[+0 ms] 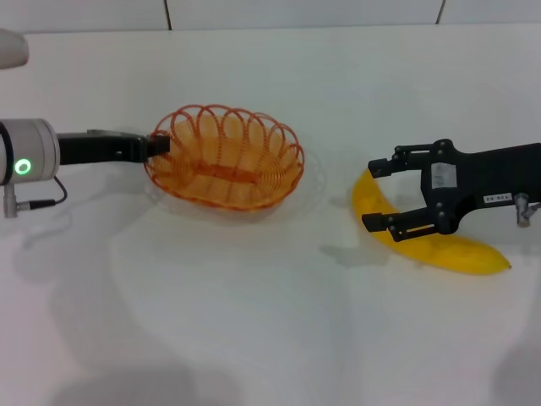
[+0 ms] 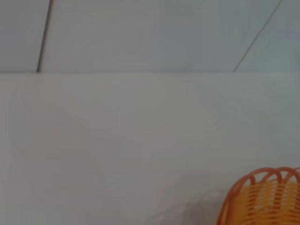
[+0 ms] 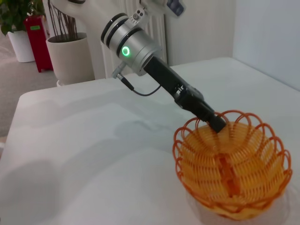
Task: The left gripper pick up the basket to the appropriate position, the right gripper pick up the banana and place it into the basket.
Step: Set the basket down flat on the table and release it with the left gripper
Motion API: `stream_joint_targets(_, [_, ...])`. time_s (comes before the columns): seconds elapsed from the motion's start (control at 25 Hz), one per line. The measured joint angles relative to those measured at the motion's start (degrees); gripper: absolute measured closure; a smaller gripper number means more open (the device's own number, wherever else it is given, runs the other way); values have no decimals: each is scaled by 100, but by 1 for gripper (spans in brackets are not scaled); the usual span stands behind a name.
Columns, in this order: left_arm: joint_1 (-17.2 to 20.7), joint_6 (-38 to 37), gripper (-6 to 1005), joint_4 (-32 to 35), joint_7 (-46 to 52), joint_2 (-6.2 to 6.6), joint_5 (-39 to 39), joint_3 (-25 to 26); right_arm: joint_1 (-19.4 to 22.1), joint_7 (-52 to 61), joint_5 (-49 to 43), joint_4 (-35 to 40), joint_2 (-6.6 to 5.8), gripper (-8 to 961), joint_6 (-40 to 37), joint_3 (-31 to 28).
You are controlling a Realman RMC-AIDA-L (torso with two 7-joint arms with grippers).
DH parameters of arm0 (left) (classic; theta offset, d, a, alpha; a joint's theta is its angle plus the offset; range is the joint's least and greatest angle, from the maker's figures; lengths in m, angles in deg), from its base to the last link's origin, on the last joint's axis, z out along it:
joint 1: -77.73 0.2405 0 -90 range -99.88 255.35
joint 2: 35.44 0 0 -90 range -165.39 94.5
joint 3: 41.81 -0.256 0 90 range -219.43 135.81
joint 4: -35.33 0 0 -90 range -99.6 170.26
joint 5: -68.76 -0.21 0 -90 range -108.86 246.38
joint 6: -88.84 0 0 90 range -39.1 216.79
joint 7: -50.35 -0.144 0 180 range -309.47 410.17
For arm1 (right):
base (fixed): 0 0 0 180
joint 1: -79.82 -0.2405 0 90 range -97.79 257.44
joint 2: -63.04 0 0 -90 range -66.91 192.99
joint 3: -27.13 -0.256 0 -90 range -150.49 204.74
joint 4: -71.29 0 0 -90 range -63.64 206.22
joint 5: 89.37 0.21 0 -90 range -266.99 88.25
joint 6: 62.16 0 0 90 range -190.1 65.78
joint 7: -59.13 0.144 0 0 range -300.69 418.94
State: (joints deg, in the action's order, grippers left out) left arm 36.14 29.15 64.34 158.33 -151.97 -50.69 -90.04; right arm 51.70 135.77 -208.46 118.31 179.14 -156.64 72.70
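Note:
The orange wire basket (image 1: pixel 226 156) sits left of centre on the white table; it also shows in the left wrist view (image 2: pixel 262 197) and the right wrist view (image 3: pixel 232 168). My left gripper (image 1: pixel 159 144) reaches in from the left and is shut on the basket's left rim, as the right wrist view (image 3: pixel 216 123) shows. The yellow banana (image 1: pixel 439 249) lies on the table to the right of the basket. My right gripper (image 1: pixel 374 194) is open, its two fingers hovering well above the banana. It does not touch the banana.
The white table (image 1: pixel 254 321) stretches wide in front of the basket and banana. A wall stands behind its far edge (image 1: pixel 296 25). Beyond the table, the right wrist view shows potted plants (image 3: pixel 70 51) on the floor.

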Motion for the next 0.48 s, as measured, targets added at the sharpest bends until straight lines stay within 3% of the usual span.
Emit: stream_joint_targets(0.48, [-6,371,927,-323,39,-2,45,76,-7,0,-7,0,0,119,0,26])
